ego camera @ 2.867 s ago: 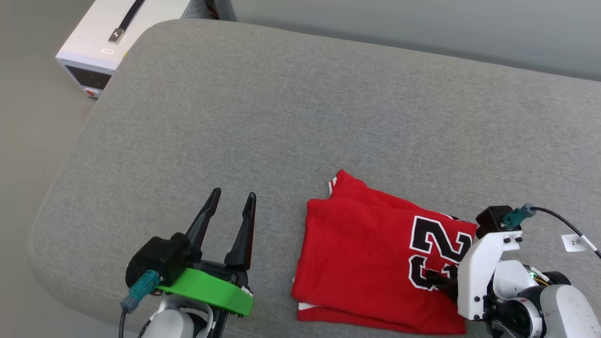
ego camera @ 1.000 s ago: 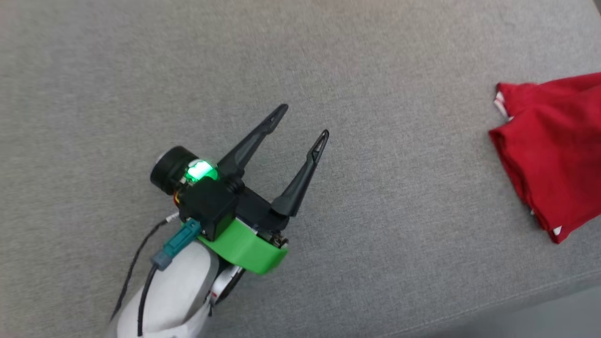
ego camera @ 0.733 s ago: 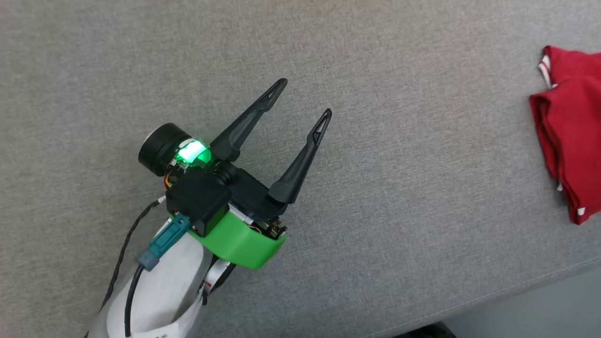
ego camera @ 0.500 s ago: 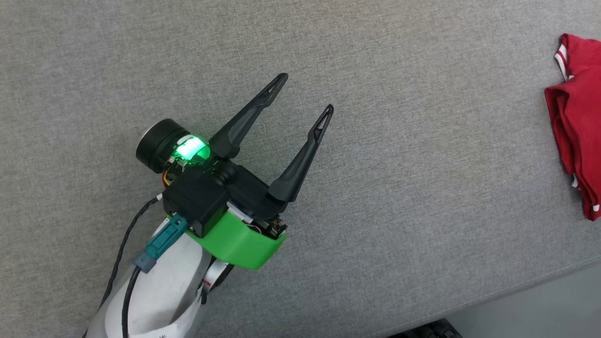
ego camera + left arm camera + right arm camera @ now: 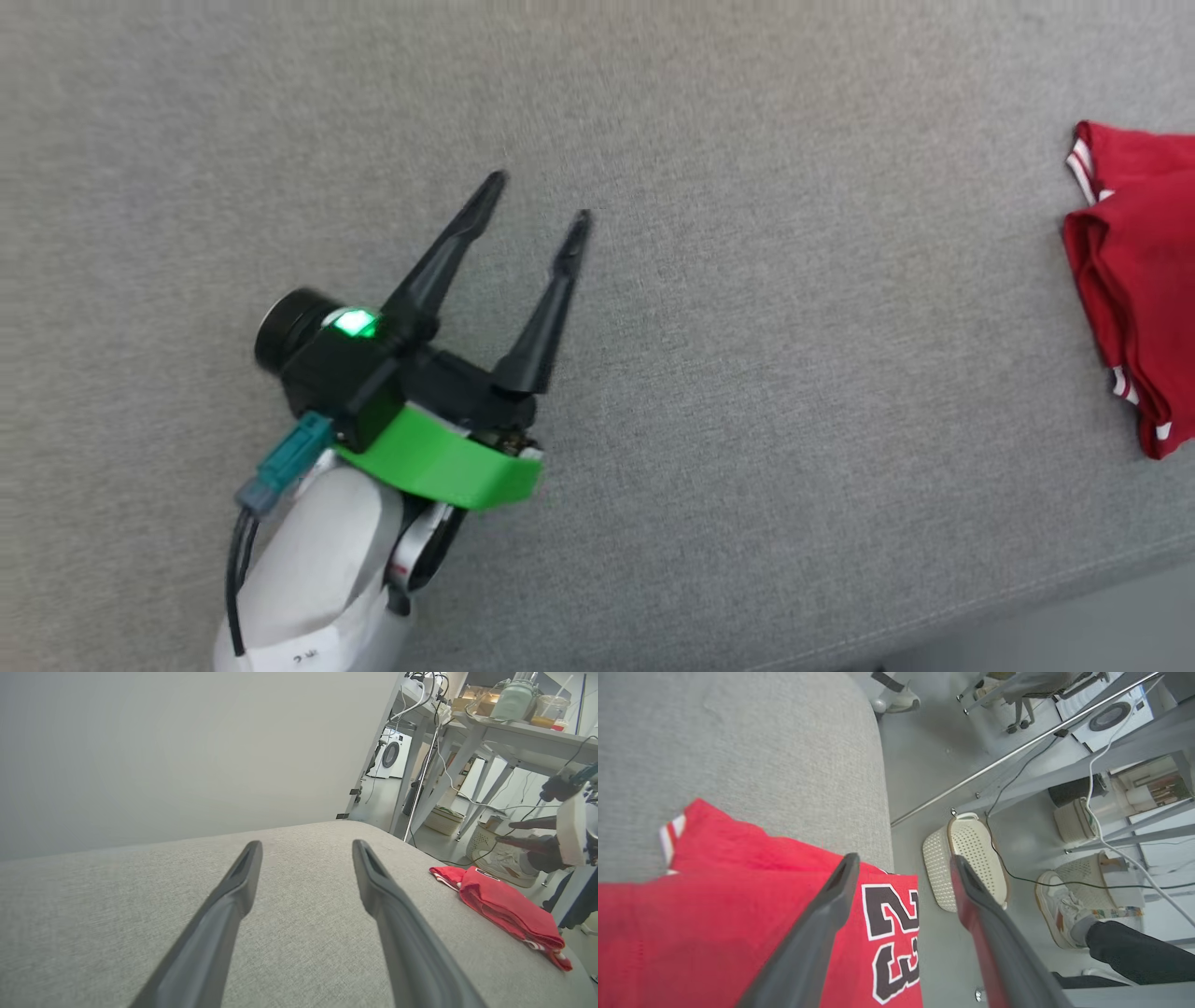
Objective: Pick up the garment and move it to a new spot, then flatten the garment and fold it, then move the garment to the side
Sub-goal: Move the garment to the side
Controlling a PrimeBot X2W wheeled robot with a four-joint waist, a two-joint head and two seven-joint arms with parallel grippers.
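**Folded jersey lay at the sofa's right end, both grippers open**

Two pale perforated baskets (image 5: pixel 962 868) stood on the floor beyond the cushion's end. What they held could not be made out. A person's shoe (image 5: pixel 1057 919) and dark trouser leg (image 5: pixel 1134 952) were just beside the farther one.

The garment (image 5: pixel 1134 280) lay folded on the grey cushion (image 5: pixel 747 373), near its right end and close to the front edge. Its black numerals (image 5: pixel 894 933) reached the cushion's rounded end. Whether they hung over it could not be told. To the left of the garment ran a wide stretch of bare upholstery.

The left gripper (image 5: pixel 538 198) hovered over that open stretch, well apart from the garment, its fingers spread wide and holding nothing. The right gripper (image 5: pixel 904 858) hung above the numbered part, its fingers parted with nothing between them.

In the earliest picture the right gripper's fingers had been down at the garment's numbered edge. The head camera had since swung, so the garment sat at the head view's right border.
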